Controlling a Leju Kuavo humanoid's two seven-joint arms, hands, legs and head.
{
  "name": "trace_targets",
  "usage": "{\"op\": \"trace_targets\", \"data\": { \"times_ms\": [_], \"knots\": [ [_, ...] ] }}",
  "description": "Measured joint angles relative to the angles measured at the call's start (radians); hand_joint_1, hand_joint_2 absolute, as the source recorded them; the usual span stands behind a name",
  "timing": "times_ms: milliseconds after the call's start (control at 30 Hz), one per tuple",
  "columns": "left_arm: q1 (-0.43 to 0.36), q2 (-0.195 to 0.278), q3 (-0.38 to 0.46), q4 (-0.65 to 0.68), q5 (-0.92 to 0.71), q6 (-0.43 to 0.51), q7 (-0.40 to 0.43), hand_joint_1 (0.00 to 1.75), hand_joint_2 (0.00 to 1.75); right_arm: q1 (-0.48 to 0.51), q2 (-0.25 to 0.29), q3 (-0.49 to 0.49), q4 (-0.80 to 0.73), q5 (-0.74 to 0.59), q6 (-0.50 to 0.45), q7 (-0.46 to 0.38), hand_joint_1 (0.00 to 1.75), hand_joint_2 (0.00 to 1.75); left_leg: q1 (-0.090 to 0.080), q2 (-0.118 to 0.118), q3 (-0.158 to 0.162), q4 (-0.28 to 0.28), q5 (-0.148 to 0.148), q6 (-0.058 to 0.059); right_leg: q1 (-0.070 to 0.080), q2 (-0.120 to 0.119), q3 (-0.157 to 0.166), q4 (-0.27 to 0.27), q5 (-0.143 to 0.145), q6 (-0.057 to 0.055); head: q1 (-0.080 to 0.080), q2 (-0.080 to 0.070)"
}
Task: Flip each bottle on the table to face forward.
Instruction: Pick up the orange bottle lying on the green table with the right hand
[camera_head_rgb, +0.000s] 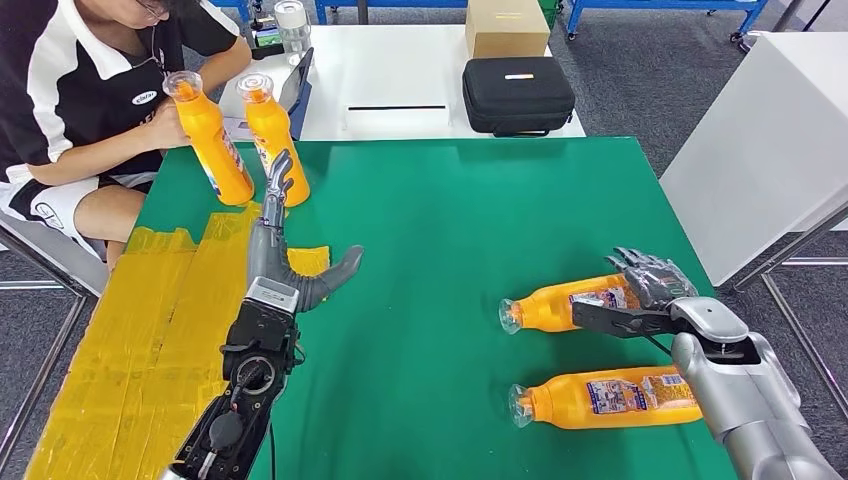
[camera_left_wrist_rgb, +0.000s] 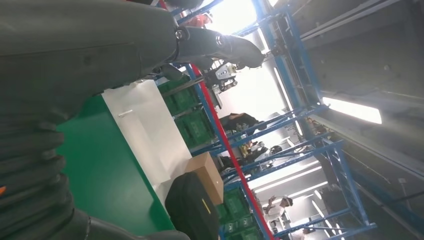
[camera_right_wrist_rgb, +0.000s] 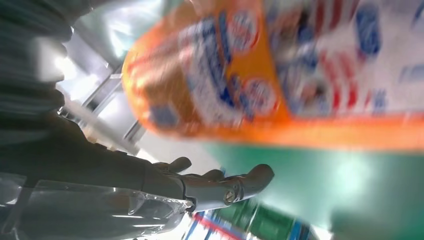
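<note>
Person: a person (camera_head_rgb: 70, 90) was seated at the table's far left corner, one hand laid on an upright bottle.
Tape: yellow tape (camera_head_rgb: 150, 330) was spread in strips over the left part of the green table (camera_head_rgb: 450, 220).
Upright bottles: two orange bottles were stood side by side at the far left, the held one (camera_head_rgb: 212, 140) tilted a little, the other (camera_head_rgb: 275, 130) just right of it.
Left hand: the left hand (camera_head_rgb: 285, 250) was raised over the tape, fingers spread and stretched toward the second upright bottle, thumb out to the right; nothing was held.
Case and box: a black case (camera_head_rgb: 518, 93) and a cardboard box (camera_head_rgb: 506, 27) were set on the white table behind.
Lying bottles: two were laid on their sides at the right, caps leftward, the far one (camera_head_rgb: 560, 305) and the near one (camera_head_rgb: 600, 398).
Right hand: the right hand (camera_head_rgb: 645, 290) was placed at the far lying bottle's base; whether it gripped could not be told, perhaps only touching.
</note>
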Motion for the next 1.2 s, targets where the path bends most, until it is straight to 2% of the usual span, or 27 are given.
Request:
{"op": "trace_targets", "data": {
  "times_ms": [267, 300, 400, 433, 800, 1000, 1100, 1200],
  "knots": [
    [-0.002, -0.007, 0.000, 0.013, 0.001, -0.005, 0.000, 0.00, 1.75, -0.019, 0.014, 0.010, 0.087, -0.035, 0.054, -0.008, 0.02, 1.75, 0.000, 0.000, 0.000, 0.000, 0.000, 0.000, 0.000, 0.000, 0.000, 0.000, 0.000, 0.000, 0.000, 0.000],
    [-0.003, -0.007, 0.000, 0.016, 0.001, -0.006, 0.000, 0.00, 1.75, -0.024, 0.016, 0.012, 0.103, -0.039, 0.060, -0.007, 0.30, 1.75, 0.000, 0.000, 0.000, 0.000, 0.000, 0.000, 0.000, 0.000, 0.000, 0.000, 0.000, 0.000, 0.000, 0.000],
    [-0.005, -0.008, 0.000, 0.022, 0.001, -0.006, 0.000, 0.00, 1.75, -0.046, 0.023, 0.014, 0.150, -0.044, 0.072, -0.005, 1.58, 1.75, 0.000, 0.000, 0.001, 0.000, 0.000, 0.000, 0.000, 0.000, 0.000, 0.000, 0.000, 0.000, 0.000, 0.000],
    [-0.005, -0.008, 0.000, 0.024, 0.001, -0.005, 0.000, 0.00, 1.75, -0.053, 0.025, 0.015, 0.167, -0.045, 0.074, -0.004, 1.73, 1.75, 0.000, 0.000, 0.001, 0.000, 0.000, 0.000, 0.000, 0.000, 0.000, 0.000, 0.000, 0.000, 0.000, 0.000],
    [-0.004, -0.008, 0.000, 0.026, 0.001, 0.000, -0.002, 0.00, 1.75, -0.099, 0.048, 0.016, 0.266, -0.054, 0.023, -0.008, 1.75, 1.75, 0.000, 0.000, 0.004, 0.000, 0.000, 0.000, 0.000, 0.000, 0.004, 0.000, 0.000, 0.000, 0.000, 0.000],
    [0.006, -0.008, 0.000, 0.025, 0.001, 0.000, -0.002, 0.00, 1.75, -0.063, 0.056, 0.011, 0.240, -0.062, -0.095, -0.023, 1.75, 1.75, 0.000, 0.000, 0.004, 0.000, 0.000, 0.000, 0.000, 0.000, 0.004, 0.000, 0.000, 0.000, 0.000, 0.000],
    [0.012, -0.007, 0.000, 0.022, -0.001, -0.002, -0.004, 0.00, 1.75, -0.016, 0.064, -0.013, 0.167, -0.148, -0.085, -0.088, 1.75, 1.75, 0.000, 0.000, 0.003, 0.000, 0.000, 0.000, 0.001, 0.000, 0.003, 0.000, 0.000, 0.000, 0.000, 0.000],
    [0.015, -0.006, 0.000, 0.021, -0.008, -0.009, -0.008, 0.00, 1.75, 0.036, 0.087, -0.069, 0.058, -0.341, -0.026, -0.191, 1.75, 1.75, 0.000, 0.000, 0.001, 0.000, 0.000, 0.000, 0.001, 0.000, 0.001, 0.000, 0.000, 0.000, 0.000, 0.000]
  ]
}}
